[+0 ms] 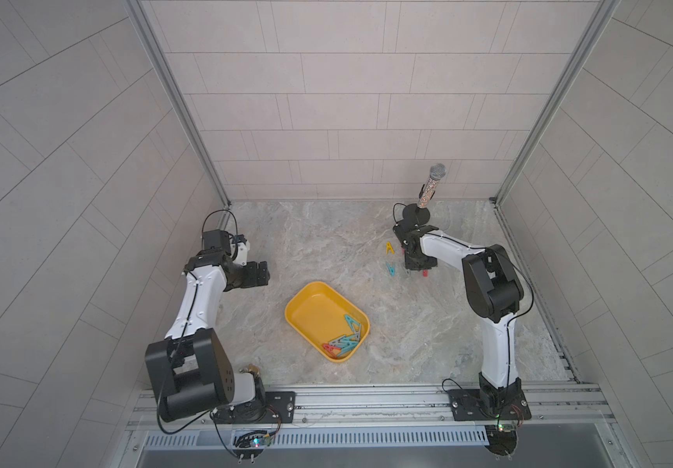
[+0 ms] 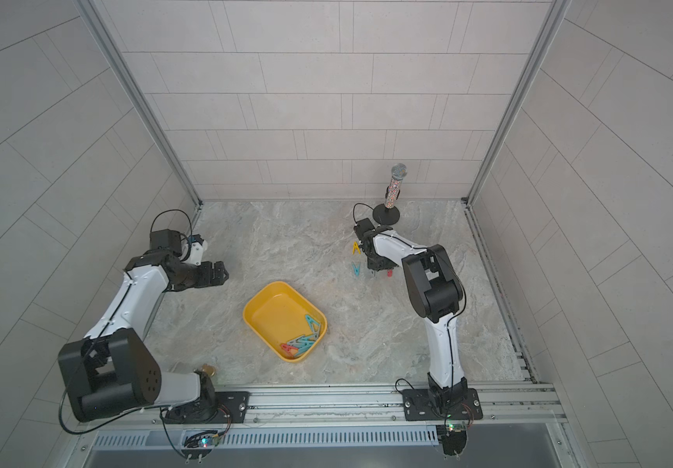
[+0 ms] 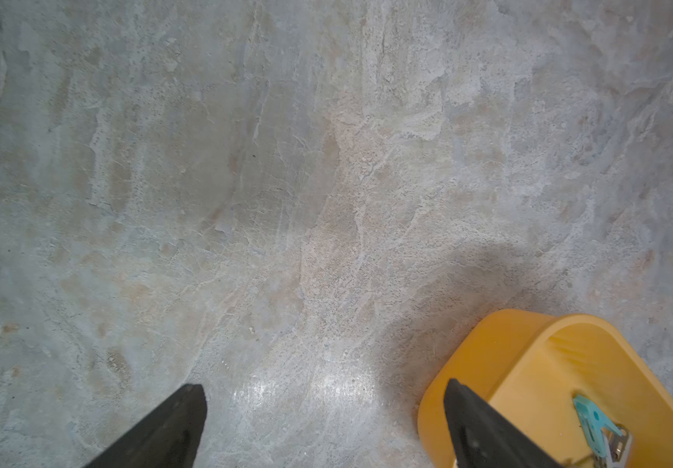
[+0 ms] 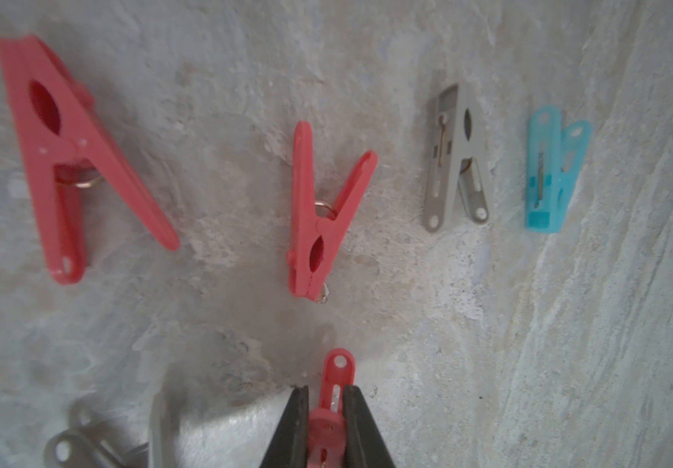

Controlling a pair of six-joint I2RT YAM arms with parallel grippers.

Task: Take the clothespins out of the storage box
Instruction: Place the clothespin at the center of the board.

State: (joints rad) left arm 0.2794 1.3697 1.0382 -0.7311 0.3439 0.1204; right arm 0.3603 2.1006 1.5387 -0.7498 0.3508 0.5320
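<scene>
The yellow storage box (image 1: 306, 293) (image 2: 263, 308) lies mid-table with several teal, red and grey clothespins (image 1: 345, 342) (image 2: 302, 342) heaped at its near right end. My right gripper (image 4: 326, 389) (image 1: 420, 270) is low over the table at the back right, shut on a red clothespin (image 4: 339, 366) that pokes out past the fingertips. Around it on the table lie two red clothespins (image 4: 318, 219), grey ones (image 4: 456, 162) and a teal one (image 4: 549, 170). My left gripper (image 3: 324, 385) (image 1: 261, 274) hovers open and empty, left of the box (image 3: 488, 356).
A glittery microphone (image 1: 428, 186) (image 2: 393, 184) on a black round stand rises just behind the right gripper. A yellow clothespin (image 1: 389, 248) and a teal one (image 1: 390, 268) lie left of that gripper. Tiled walls close in the back and both sides.
</scene>
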